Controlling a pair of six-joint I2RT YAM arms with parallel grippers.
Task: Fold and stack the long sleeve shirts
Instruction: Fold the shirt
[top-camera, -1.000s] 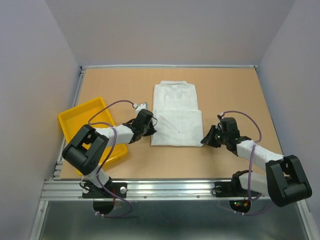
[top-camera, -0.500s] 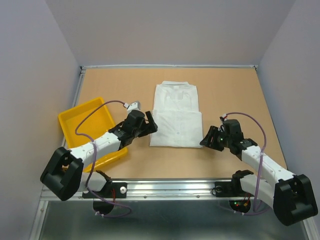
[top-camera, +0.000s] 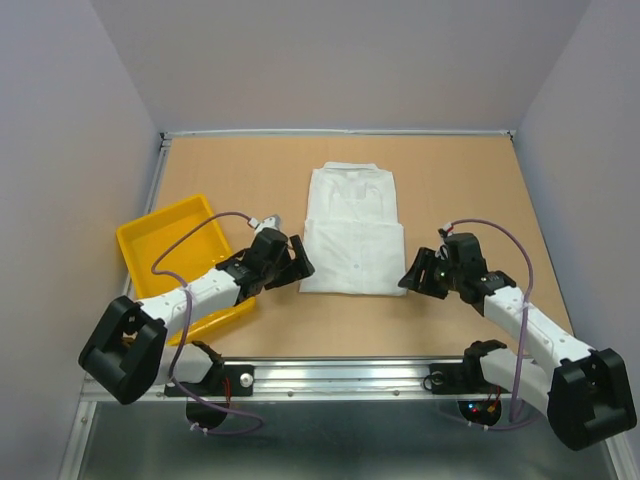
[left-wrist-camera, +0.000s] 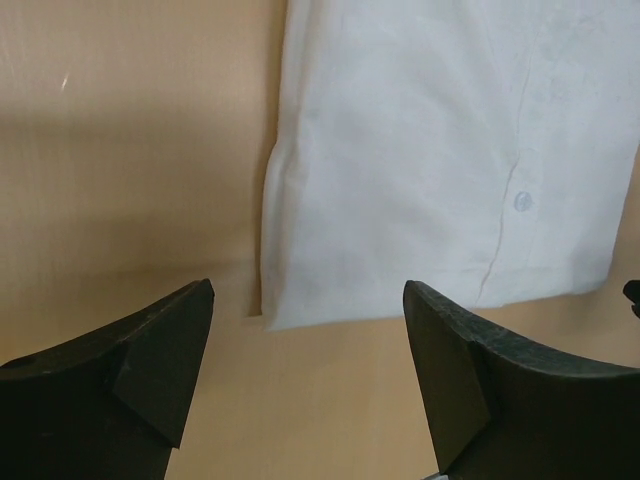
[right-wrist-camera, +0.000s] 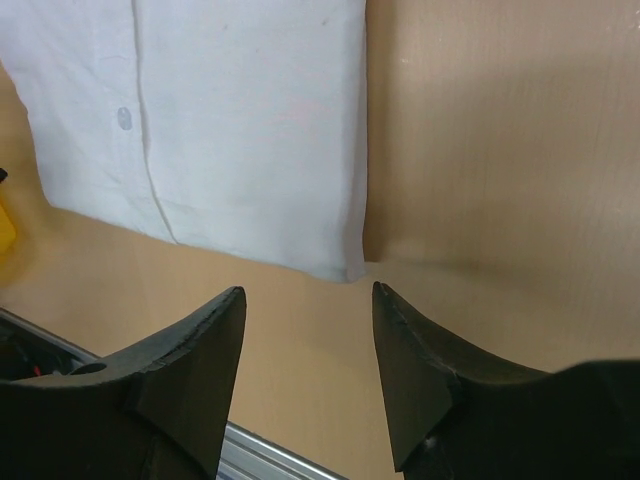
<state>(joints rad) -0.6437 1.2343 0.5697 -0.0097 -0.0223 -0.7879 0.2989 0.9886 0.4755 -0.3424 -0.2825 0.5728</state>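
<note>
At the near edge of the desk a metal rail carries the two arm bases, and both arms reach forward and inward from it. The left claw sits low just beside the near left corner of the white shirt. Its wrist view shows the fingers spread wide with nothing between them, and the shirt corner lying flat just ahead of the gap. The right claw sits just off the near right corner. It too is parted and holds nothing, with that corner of the shirt ahead of its fingers, though its gap looks narrower than the left one. The shirt lies folded into a neat rectangle at the middle of the desk, front up. Its button strip runs down the centre, with one button visible near the hem, and its collar points toward the far side. A yellow tray sits at the left of the desk, apart from the shirt, with the left arm passing over its near right corner.
</note>
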